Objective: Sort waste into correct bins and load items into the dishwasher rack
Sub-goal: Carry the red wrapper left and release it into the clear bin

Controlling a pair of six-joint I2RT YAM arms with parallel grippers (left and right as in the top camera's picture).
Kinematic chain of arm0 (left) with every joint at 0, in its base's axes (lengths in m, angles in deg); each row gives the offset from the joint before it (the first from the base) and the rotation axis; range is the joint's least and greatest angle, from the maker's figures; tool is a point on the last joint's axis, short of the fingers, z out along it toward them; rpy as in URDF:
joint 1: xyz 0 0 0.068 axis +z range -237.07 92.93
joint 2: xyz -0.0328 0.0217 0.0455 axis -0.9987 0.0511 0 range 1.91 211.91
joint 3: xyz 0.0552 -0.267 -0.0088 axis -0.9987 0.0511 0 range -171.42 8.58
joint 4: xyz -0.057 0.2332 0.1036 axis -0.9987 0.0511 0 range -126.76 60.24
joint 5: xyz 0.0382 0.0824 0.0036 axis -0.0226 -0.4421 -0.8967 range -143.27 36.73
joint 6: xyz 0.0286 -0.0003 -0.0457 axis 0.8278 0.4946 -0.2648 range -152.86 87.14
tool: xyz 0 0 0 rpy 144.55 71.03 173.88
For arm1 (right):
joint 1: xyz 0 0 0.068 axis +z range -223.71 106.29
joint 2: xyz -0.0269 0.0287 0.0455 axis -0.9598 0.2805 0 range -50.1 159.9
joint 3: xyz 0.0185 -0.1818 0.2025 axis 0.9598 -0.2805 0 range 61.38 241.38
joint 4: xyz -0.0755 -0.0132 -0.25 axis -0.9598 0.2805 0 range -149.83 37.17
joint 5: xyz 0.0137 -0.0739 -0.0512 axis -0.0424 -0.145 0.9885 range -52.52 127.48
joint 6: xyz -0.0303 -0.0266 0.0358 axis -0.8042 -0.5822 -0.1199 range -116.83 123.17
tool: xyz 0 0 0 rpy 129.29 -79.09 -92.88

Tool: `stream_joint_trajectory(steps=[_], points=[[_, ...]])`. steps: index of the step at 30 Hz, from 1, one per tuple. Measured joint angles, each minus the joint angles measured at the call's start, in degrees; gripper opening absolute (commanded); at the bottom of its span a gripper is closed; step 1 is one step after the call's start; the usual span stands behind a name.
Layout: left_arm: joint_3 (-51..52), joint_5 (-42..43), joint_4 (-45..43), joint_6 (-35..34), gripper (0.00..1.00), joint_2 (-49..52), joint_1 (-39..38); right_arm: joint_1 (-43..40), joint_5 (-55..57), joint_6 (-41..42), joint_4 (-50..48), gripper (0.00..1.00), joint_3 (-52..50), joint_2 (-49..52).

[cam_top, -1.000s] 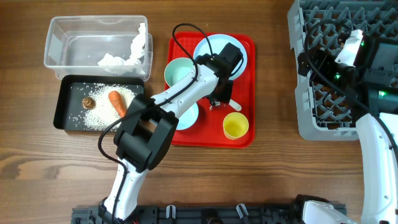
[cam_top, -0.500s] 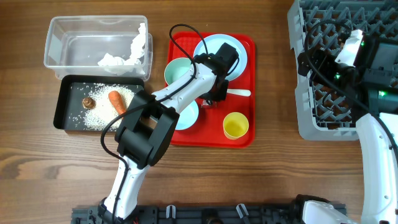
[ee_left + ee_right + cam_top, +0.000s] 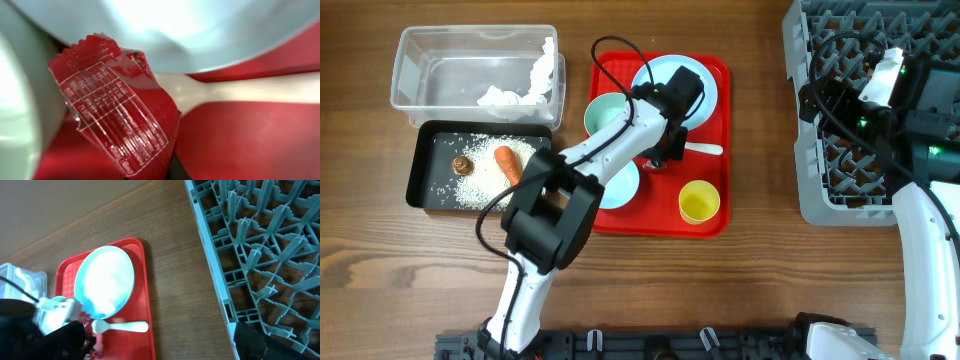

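Observation:
My left gripper (image 3: pixel 663 158) is down on the red tray (image 3: pixel 715 70), near the pale blue plate (image 3: pixel 652 75) and the white spoon (image 3: pixel 705 150). It is shut on the red foil wrapper (image 3: pixel 115 105), which fills the left wrist view beside the plate's rim (image 3: pixel 175 25) and the spoon (image 3: pixel 250 92). The mint-green bowl (image 3: pixel 603 112), light blue bowl (image 3: pixel 625 190) and yellow cup (image 3: pixel 699 201) sit on the tray. My right gripper (image 3: pixel 817 98) hovers open and empty over the grey rack (image 3: pixel 840 190).
The clear tub (image 3: pixel 450 60) at the back left holds the crumpled napkin (image 3: pixel 515 92). In front of it the black tub (image 3: pixel 425 170) holds the carrot (image 3: pixel 507 163), a brown scrap (image 3: pixel 463 164) and rice (image 3: pixel 480 185). Bare wood lies between tray and rack.
My left gripper's jaws have closed on the red wrapper after shifting slightly left and back on the tray. The spoon now shows more of its handle. The right arm has not moved.

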Motion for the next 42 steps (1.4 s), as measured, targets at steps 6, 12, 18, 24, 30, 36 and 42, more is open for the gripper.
stream_joint_trajectory(steps=[6,12,18,24,30,36,42], points=[[-2.5,-3.8,0.6,0.0,0.04,-9.6,1.0,0.0,0.0,0.0,0.1,0.98,0.0,0.0],[-4.1,-10.5,0.1,0.0,0.04,-19.5,9.5,0.0,0.0,0.0,0.1,0.98,0.0,0.0],[-4.3,-12.0,-5.4,0.0,0.12,-16.4,25.5,0.0,0.0,0.0,0.1,0.98,0.0,0.0],[-4.3,-10.0,-12.7,0.0,0.95,-9.2,34.2,0.0,-0.1,0.0,0.2,0.98,0.0,0.0],[-4.2,-8.9,-15.2,-0.2,1.0,-6.0,36.3,0.0,-0.2,0.0,0.1,0.98,0.0,0.0],[-4.2,-8.9,-14.9,-0.2,1.0,-6.2,34.7,0.0,-0.2,0.0,0.1,0.98,0.0,0.0],[-4.1,-8.7,-9.0,-0.2,1.0,-8.5,30.2,0.0,-0.4,0.0,0.1,0.98,0.0,0.0]])
